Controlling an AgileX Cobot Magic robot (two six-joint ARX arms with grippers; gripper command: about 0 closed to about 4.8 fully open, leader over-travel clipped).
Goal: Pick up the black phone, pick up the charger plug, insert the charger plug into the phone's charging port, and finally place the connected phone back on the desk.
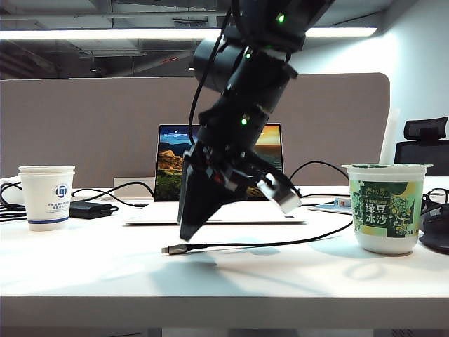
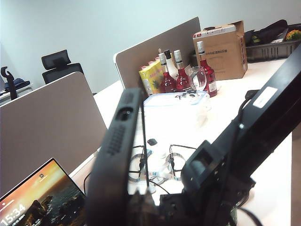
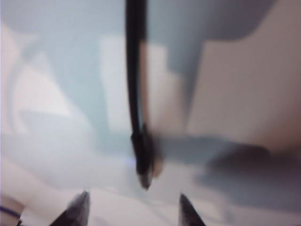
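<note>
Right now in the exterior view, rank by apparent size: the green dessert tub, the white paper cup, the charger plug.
1. green dessert tub, though it stands nearer the camera, which may exaggerate it
2. white paper cup
3. charger plug, by far the smallest, lying on the desk

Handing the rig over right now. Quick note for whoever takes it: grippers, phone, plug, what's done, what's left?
Left gripper: shut and raised, clamped on what looks like the black phone, seen edge-on in its wrist view.
Right gripper: open, low over the desk, fingertips apart just short of the charger plug; not gripping it.
Charger plug: lying on the desk in front of the laptop, cable trailing toward the green-label cup.
Done: phone picked up, by the look of it.
Left: grasp the plug, insert it into the phone's charging port (visible in the left wrist view), set the connected phone down.
</note>
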